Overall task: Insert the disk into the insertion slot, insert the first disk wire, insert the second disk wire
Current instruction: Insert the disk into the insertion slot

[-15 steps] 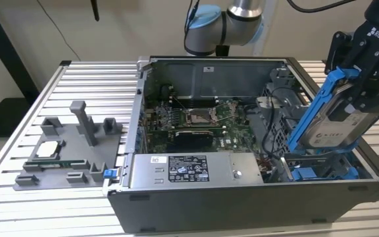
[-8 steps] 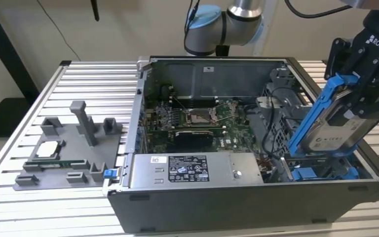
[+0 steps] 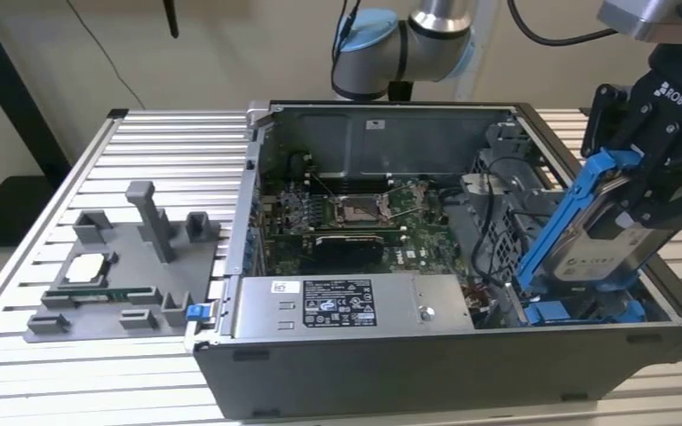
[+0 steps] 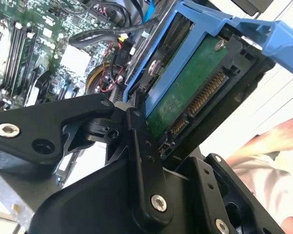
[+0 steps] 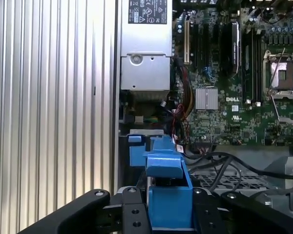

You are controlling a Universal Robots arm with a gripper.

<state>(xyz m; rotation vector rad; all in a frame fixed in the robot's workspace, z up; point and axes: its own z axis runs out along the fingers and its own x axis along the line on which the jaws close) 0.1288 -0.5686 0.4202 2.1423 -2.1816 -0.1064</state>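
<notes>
With the gripper point(image 3: 649, 200), clamps the disk point(image 3: 599, 253) by its upper end, long axis steeply tilted. Holds its lower end down at the slot point(image 3: 578, 312) in the case's point(image 3: 436, 364) corner on the exterior view's right; cannot tell whether touching. Appears not yet seated.

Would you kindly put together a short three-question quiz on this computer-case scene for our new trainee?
1. True or false: the pincer is shut on the disk.
2. Complete: in the exterior view, the insertion slot lies at the computer case's ___ end.
3. How does the disk sit? A: flat, fully seated in the insertion slot. B: steeply tilted, its lower end by the insertion slot's blue rails. C: lying outside the computer case.
Key: 1 true; 2 right; 3 B.
</notes>
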